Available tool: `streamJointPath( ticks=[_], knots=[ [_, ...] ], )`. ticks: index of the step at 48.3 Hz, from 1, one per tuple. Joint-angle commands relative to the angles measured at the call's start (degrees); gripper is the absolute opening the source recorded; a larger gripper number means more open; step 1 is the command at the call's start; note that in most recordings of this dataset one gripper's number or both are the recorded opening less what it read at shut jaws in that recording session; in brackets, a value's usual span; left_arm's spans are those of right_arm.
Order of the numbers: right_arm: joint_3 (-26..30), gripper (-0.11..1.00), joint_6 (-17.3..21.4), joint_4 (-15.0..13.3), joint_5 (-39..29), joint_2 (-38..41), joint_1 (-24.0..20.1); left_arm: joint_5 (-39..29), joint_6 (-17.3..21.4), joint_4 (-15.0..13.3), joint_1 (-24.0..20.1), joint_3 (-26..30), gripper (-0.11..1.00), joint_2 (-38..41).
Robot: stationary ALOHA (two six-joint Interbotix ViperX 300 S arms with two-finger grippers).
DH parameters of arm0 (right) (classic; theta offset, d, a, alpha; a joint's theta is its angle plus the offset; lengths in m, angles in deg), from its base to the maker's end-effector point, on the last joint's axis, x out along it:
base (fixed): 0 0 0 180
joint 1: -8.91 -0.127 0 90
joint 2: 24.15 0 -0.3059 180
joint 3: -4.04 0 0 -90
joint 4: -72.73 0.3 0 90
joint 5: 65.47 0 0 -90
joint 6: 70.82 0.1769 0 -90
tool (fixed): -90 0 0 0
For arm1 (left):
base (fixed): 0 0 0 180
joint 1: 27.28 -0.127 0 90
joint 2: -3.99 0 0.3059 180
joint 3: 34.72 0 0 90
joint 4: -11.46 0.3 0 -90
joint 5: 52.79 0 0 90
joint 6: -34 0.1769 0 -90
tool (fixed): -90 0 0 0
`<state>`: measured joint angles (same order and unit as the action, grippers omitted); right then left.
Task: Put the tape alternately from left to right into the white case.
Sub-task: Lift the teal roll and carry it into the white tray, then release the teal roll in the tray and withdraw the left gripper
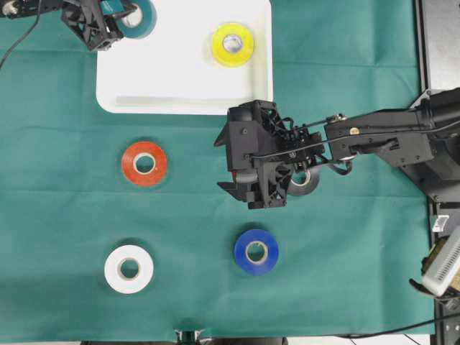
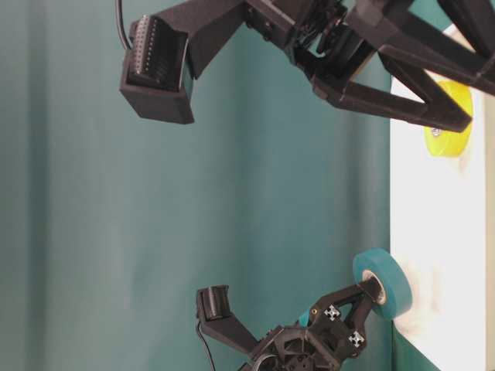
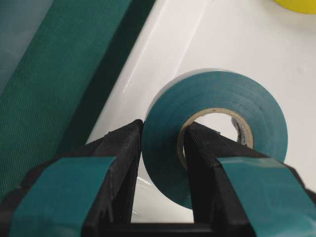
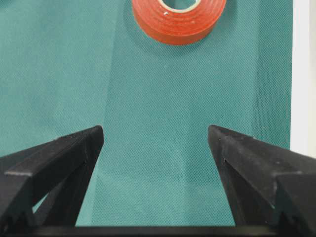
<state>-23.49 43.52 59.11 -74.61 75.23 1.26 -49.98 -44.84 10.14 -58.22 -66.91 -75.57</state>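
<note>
**Second roll arriving at the case, four left on the cloth**

The yellow roll (image 1: 232, 44) lies flat inside the white case (image 1: 144, 86). The left gripper (image 3: 163, 143) is clamped on the teal roll (image 3: 217, 133), one finger through its pale core and one outside the wall, holding it over the case's smooth, glossy floor just inside the rounded rim. It is not yet released.

The right gripper (image 4: 155, 143) hangs with jaws wide apart and nothing between them over the woven green cloth (image 1: 345, 287). Ahead of it sits the red-orange roll (image 4: 178, 17); the black roll (image 1: 305, 180) is half hidden under its arm. The blue roll (image 1: 256, 251) and the white roll (image 1: 129, 269) wait farther off.
</note>
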Motion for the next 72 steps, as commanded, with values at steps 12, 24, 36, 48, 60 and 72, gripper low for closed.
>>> streamJointPath(
  ticks=[12, 24, 36, 48, 60, 72],
  knots=[
    [0.44, 0.73, 0.00, -0.09, 0.79, -1.49, -0.18, 0.35, -0.18, 0.00, -0.09, 0.09, 0.25, -0.88],
    [0.44, 0.73, 0.00, -0.09, 0.79, -1.49, -0.09, 0.18, -0.09, 0.00, 0.18, -0.18, 0.81, -1.14],
    [0.44, 0.73, 0.00, -0.09, 0.88, -1.49, -0.18, 0.09, -0.18, 0.00, 0.53, -0.18, 0.77, -1.76],
    [0.44, 0.73, 0.00, -0.18, 0.79, -1.49, -0.09, -0.09, -0.26, 0.09, 1.05, -0.70, 0.77, -3.78],
    [0.44, 0.73, 0.00, -0.09, 0.79, -1.49, -0.18, -0.26, -0.53, 0.00, 2.11, -1.76, 0.77, -4.75],
    [0.44, 0.73, 0.00, -0.09, 0.79, -1.41, -0.09, -1.14, -0.70, -0.09, 8.09, -4.48, 0.77, -7.21]
  ],
)
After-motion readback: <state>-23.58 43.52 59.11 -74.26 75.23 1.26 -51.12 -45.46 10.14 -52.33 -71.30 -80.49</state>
